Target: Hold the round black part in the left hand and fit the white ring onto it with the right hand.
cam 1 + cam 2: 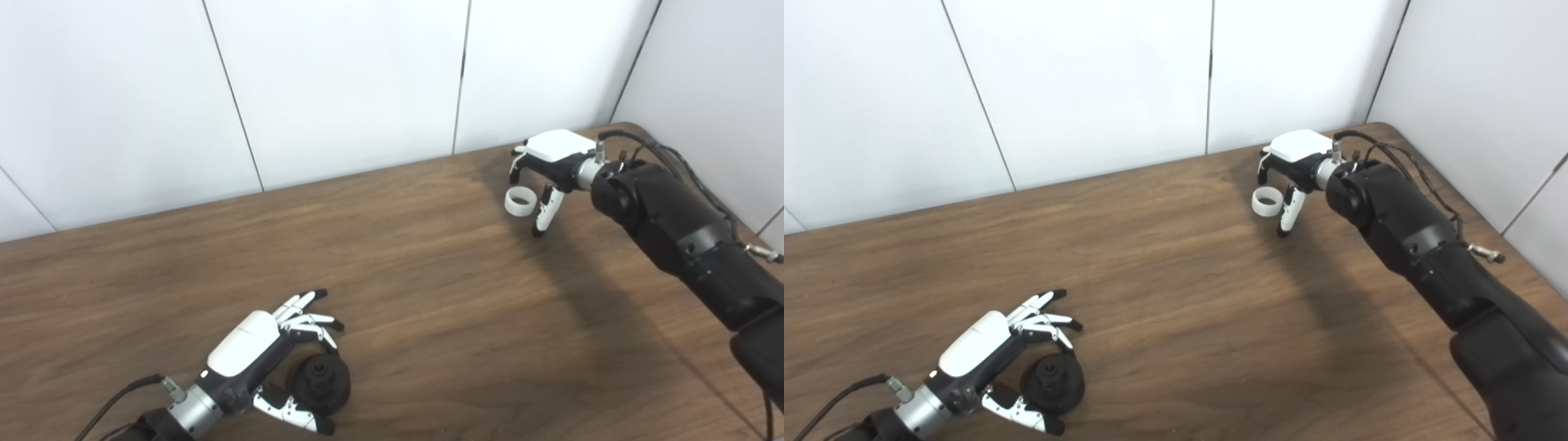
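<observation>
Desk (429, 275): dark brown wood, streaky lengthwise grain. Wall (337, 79): plain white panels, thin dark seams. Ring (520, 202): white. Round part (321, 383): matte black all over. Left hand (269, 361): white back plate, black palm, white fingers (303, 301) tipped black, silver wrist. Right hand (548, 168): white back, black palm, white fingers with black tips, silver wrist collar. Right arm (686, 239): black, black cables.

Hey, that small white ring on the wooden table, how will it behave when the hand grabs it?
The small white ring looks like thin, hollow plastic, so probably light and stiff. Its smooth wall may slip between the right hand's fingers. It lies flat now, so a nudge should slide it; tipped on edge, it would likely roll.
</observation>
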